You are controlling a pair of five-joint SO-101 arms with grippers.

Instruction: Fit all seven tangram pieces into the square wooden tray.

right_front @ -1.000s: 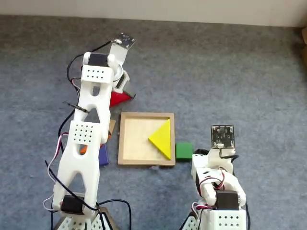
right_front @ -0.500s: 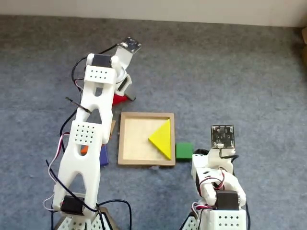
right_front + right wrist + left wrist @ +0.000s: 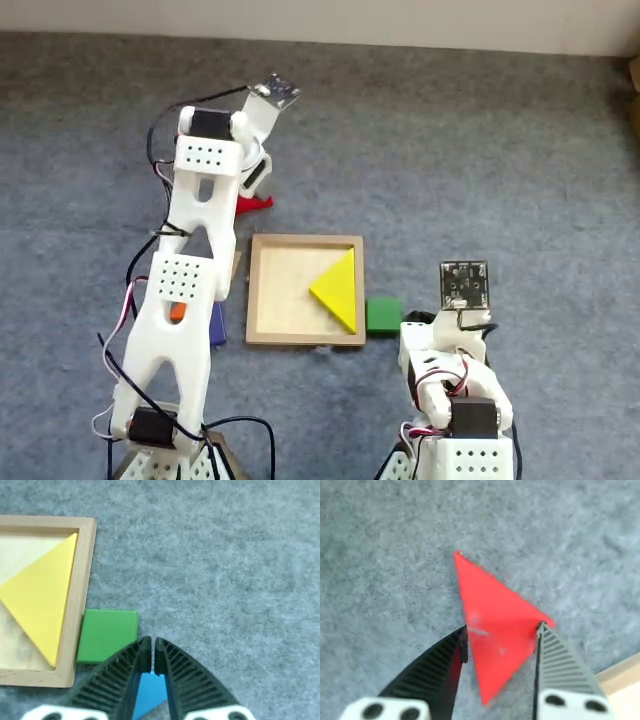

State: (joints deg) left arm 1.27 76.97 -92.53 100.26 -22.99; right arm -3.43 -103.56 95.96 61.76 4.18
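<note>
The red triangle (image 3: 492, 605) lies on the grey carpet, just beyond the far left corner of the square wooden tray (image 3: 305, 240). My left gripper (image 3: 502, 627) is shut on it, one finger against each side edge. The same red triangle (image 3: 255, 204) shows beside that arm's wrist in the high view. A yellow triangle (image 3: 338, 288) lies inside the tray at its right side. A green square (image 3: 107, 635) rests on the carpet against the tray's right rim (image 3: 87, 580). My right gripper (image 3: 152, 655) is shut and holds nothing, right of the green square and over a light blue piece (image 3: 150, 692).
An orange piece (image 3: 176, 312) and a dark blue piece (image 3: 216, 325) lie under the left arm, left of the tray. A tan piece (image 3: 235, 265) sits by the tray's left rim. Open carpet stretches to the far side and the right.
The left arm's wrist has shifted a little farther from the tray and to the right, and the red triangle has turned slightly with it. The right arm has stayed still.
</note>
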